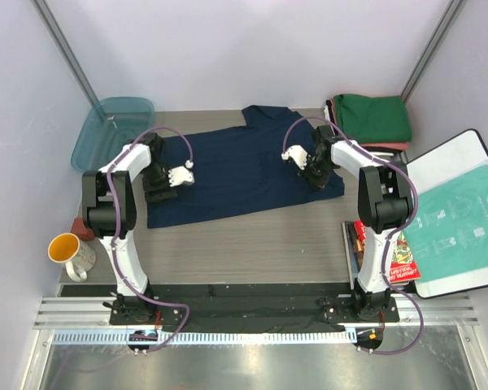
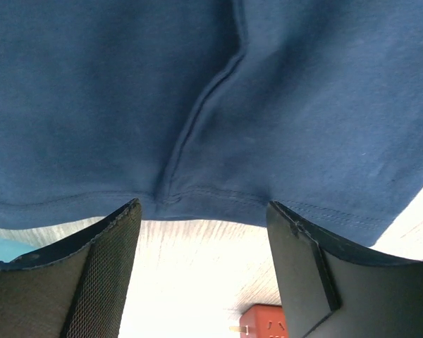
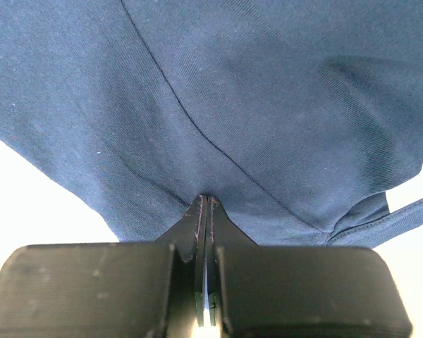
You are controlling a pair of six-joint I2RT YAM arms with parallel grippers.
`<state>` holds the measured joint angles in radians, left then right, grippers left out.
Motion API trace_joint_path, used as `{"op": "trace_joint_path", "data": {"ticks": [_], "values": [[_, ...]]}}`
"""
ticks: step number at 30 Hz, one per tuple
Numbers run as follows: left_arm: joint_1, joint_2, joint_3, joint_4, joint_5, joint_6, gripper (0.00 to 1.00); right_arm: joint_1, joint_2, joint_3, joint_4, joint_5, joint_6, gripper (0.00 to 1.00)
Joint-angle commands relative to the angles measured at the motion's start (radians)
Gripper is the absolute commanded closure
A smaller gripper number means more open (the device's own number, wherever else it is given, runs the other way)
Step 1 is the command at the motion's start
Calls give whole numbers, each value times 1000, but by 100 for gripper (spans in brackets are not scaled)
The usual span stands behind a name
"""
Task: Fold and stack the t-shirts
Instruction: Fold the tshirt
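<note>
One-sided grip: clamped on navy t-shirt (image 1: 228, 175) with right gripper (image 3: 204, 201). Wide at left gripper (image 2: 203, 208), hem (image 2: 218, 196) crosswise just ahead between jaws.

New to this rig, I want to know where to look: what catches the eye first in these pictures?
A navy t-shirt lies spread across the middle of the table. The right gripper is shut on the cloth towards its right side, while the left gripper stands open at its left edge. A folded green shirt tops a pile at the far right corner.
</note>
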<state>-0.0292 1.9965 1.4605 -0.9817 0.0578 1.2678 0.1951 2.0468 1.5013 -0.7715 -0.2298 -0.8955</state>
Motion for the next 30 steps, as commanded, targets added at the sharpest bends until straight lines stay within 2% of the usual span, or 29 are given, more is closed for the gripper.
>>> {"op": "trace_joint_path", "data": {"ticks": [1,14,25,30], "values": [[15,7,64,-34,36,22,29,10,0,-10,-5,7,1,99],[26,79,112,-84,37,42,38,23,10,28,-5,18,9,99],[25,99,124,-77,25,24,59,33,-2,17,-6,24,9,99],[26,73,130,-104,30,19,57,33,3,23,-6,26,10,99]]}}
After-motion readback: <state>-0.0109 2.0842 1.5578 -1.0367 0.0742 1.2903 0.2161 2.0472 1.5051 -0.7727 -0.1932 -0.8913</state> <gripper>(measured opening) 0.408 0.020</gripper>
